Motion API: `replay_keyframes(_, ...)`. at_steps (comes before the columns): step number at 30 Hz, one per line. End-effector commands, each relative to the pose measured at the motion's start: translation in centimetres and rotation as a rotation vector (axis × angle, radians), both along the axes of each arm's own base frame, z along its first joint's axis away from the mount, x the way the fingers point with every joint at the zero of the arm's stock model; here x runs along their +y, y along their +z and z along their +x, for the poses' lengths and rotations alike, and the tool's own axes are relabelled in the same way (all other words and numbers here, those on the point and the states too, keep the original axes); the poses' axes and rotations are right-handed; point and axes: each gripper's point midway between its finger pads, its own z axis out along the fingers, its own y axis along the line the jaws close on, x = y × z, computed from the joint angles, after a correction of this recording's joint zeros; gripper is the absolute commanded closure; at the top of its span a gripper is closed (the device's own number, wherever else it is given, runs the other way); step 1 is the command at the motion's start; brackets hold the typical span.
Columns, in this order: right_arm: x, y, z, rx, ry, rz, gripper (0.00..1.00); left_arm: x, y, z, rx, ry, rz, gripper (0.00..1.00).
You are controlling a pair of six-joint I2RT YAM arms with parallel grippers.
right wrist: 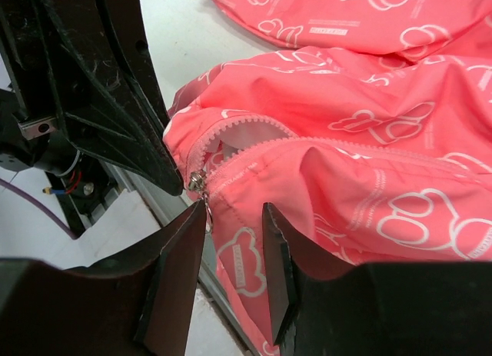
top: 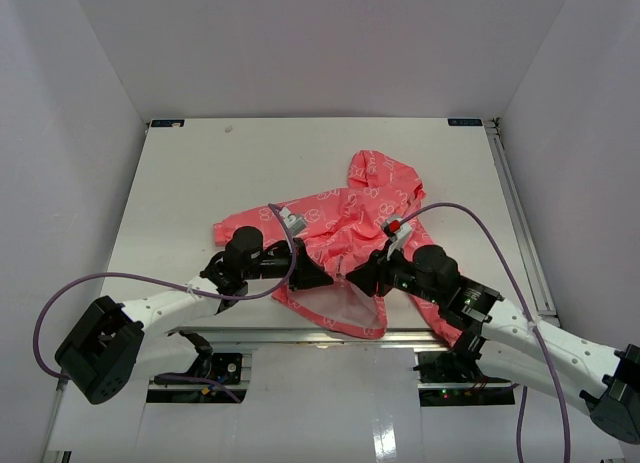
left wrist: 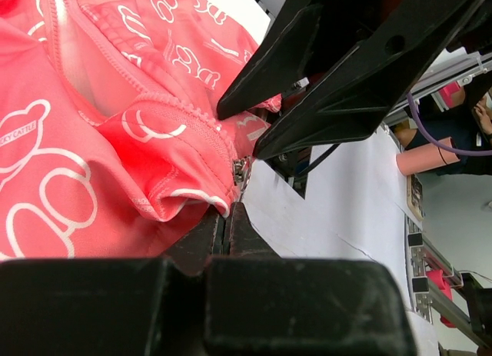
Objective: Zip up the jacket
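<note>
At the near edge of the table, the left gripper (left wrist: pixel 226 214) has its two black fingers pressed flat together on the bottom hem of the jacket (left wrist: pixel 92 141), directly below the small metal zipper slider (left wrist: pixel 240 171). Just beside it, the right gripper (right wrist: pixel 234 214) stands with its fingers parted, one on either side of the jacket's front edge. The slider's pull tab hangs against the nearer finger (right wrist: pixel 181 271), and nothing is clamped there. Beyond the slider the two rows of teeth spread apart and show the white lining (right wrist: pixel 242 137). The coral-pink jacket, printed with white outlines, lies rumpled at the middle front of the white table (top: pixel 200 163). Its hood (top: pixel 380 173) points toward the far wall, and its hem reaches the near edge by the aluminium rail (top: pixel 300 335). Plain pale walls (top: pixel 300 43) close in the table on three sides. A purple cable (top: pixel 130 276) loops out from each arm.
</note>
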Motion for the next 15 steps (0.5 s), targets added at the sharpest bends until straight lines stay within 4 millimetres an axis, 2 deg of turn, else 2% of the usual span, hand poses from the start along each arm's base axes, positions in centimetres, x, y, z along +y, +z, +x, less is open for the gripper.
replay_keyframes(1,-1.8,1.7,1.3,-0.102,-0.092,-0.057,0.57,-0.3,0.9,0.7,0.008,0.024,-0.011,1.0)
replay_keyframes(6,-2.1,3.7,1.4,-0.238,-0.089,-0.202,0.52,-0.5,0.4,1.2,0.047,0.031,0.006,1.0)
replay_keyframes(8,-1.6,3.7,0.3,-0.298,-0.08,-0.281,0.52,-0.6,0.4,1.2,0.056,0.028,0.005,1.0)
replay_keyframes(10,-2.5,3.7,0.7,-0.426,-0.155,-0.389,0.52,-0.6,0.3,1.3,0.064,0.029,0.007,1.0)
replay_keyframes(11,-1.9,3.9,0.0,-0.462,-0.133,-0.39,0.52,-0.6,0.3,1.3,0.068,0.03,0.008,1.0)
replay_keyframes(12,-2.3,3.4,0.0,-0.523,-0.145,-0.44,0.53,-0.5,0.3,1.3,0.072,0.033,0.007,1.0)
replay_keyframes(15,-1.7,3.3,-1.0,-0.643,-0.128,-0.486,0.53,-0.2,0.4,1.3,0.098,0.046,0.004,1.0)
